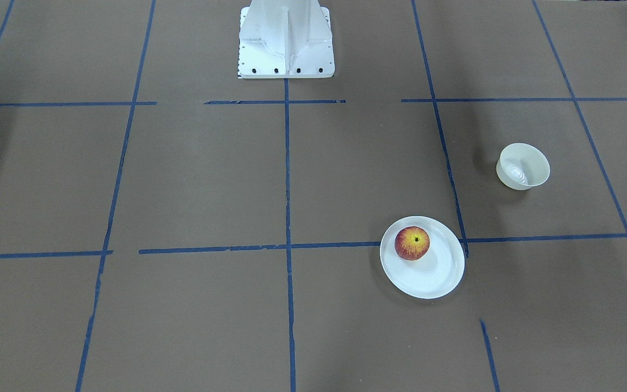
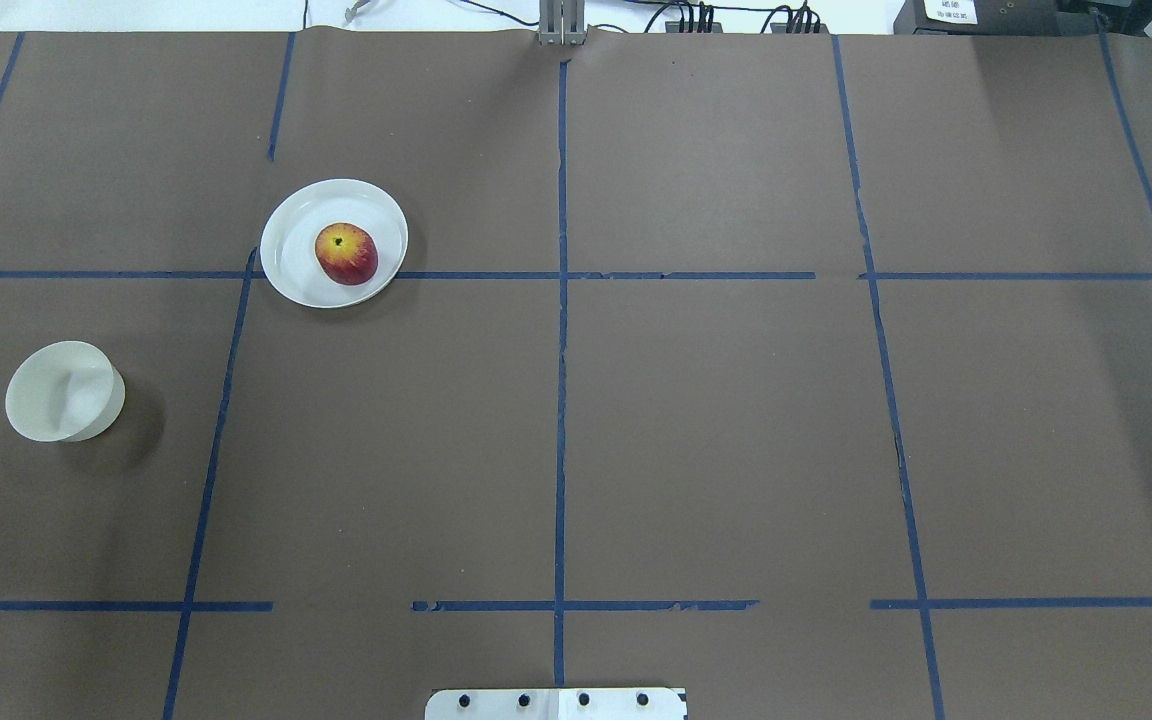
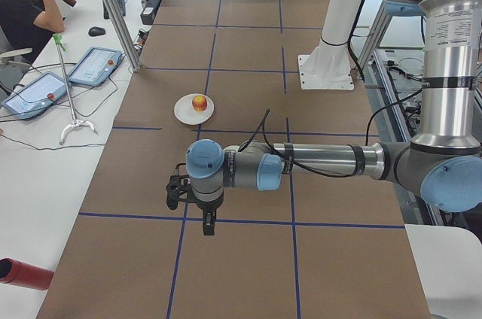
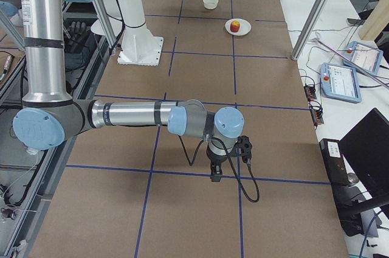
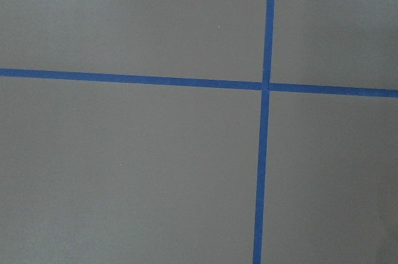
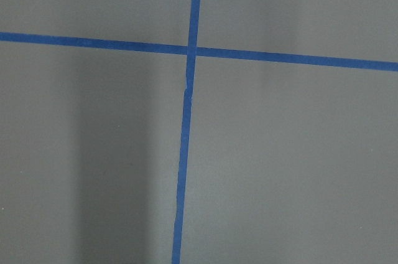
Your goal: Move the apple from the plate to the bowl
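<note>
A round, streaked red-and-yellow apple [image 2: 346,253] rests on the smooth, flat white plate [image 2: 291,275], near its middle in the overhead view. The thin-walled, deep cream bowl [image 2: 46,400] stands empty at the plate's 8 o'clock, well apart. I cannot tell whether the left gripper [image 3: 208,225] or the right gripper [image 4: 216,176] is clenched or released.

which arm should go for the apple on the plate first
Left, most likely. The small red apple on the flat white plate and the deep cream-white bowl all lie in the brown table's left half, the left arm's side.
</note>
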Robot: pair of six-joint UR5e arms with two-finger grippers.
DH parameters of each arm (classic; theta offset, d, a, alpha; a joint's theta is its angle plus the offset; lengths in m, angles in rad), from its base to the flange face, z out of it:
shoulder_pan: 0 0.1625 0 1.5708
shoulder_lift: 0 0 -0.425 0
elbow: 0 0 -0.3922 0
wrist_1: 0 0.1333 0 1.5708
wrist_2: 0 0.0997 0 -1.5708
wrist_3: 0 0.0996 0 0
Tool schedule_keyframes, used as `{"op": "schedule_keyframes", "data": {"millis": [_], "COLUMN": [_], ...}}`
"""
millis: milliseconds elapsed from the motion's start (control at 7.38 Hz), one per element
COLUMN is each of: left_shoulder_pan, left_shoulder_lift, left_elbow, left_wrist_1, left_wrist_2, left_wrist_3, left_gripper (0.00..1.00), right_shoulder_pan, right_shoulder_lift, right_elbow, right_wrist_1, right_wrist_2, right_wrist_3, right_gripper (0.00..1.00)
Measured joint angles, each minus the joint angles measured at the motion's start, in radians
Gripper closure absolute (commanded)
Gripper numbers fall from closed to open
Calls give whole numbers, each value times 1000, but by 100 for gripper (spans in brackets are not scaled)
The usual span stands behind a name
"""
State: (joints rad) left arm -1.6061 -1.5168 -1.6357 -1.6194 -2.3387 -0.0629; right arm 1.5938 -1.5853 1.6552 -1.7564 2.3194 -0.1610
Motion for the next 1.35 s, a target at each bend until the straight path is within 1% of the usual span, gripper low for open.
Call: {"op": "schedule_keyframes", "data": {"millis": [406,542,677,812,948,1354], "left_shoulder_pan": [9,18,54,126,201,411], "left_shoulder_lift": [-8,-18,-32,-60,-110,-293], "left_elbow": [-21,-37,-74,-124,-160,-201], "left_wrist_1": [-13,-14,-10,-5,-2,3], "left_wrist_2": [-2,-11,-23,-24,-20,10], "left_wrist_3": [46,55,46,-20,-127,-409], "left_gripper": [0,0,0,0,0,0], "right_shoulder_pan": [0,0,0,0,0,0], "right_shoulder_lift": [0,0,0,0,0,0], "right_elbow": [0,0,0,0,0,0], "right_wrist_1": [0,0,-1,0,0,0], "right_wrist_2": [0,0,0,0,0,0], "right_wrist_3": [0,0,0,0,0,0], "right_gripper": [0,0,0,0,0,0]}}
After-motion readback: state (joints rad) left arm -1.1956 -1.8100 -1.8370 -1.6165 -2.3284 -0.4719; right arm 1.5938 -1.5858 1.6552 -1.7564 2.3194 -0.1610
